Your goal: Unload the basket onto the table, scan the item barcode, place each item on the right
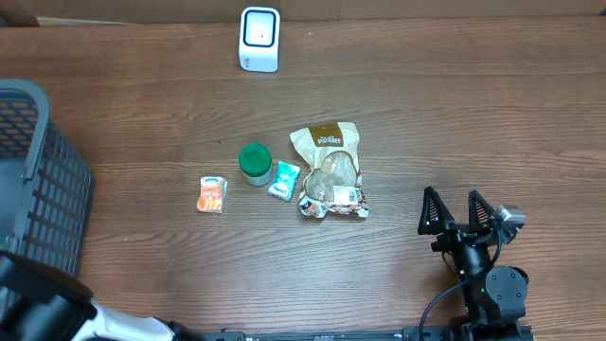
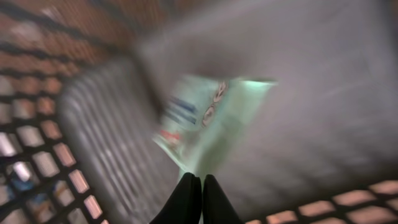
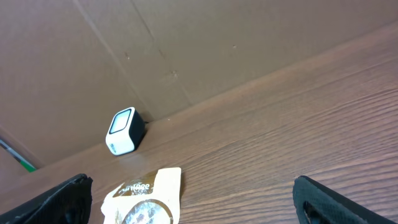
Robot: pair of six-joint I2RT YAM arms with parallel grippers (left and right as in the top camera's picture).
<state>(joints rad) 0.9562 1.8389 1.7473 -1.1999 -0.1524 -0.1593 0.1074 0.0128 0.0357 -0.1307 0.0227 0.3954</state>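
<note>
Though unreadably small, white lettering marks the brown-topped bag [image 1: 332,170].

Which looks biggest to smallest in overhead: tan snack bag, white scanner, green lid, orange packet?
1. Tan crinkly plastic snack bag.
2. White boxy plastic scanner.
3. Green round jar lid and orange flat packet: look alike, not ranked.

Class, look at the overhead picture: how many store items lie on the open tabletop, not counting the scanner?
4: an orange packet leftmost, a green-lidded jar, a teal packet next to it, and a tan bag rightmost. The basket may hide more.
</note>
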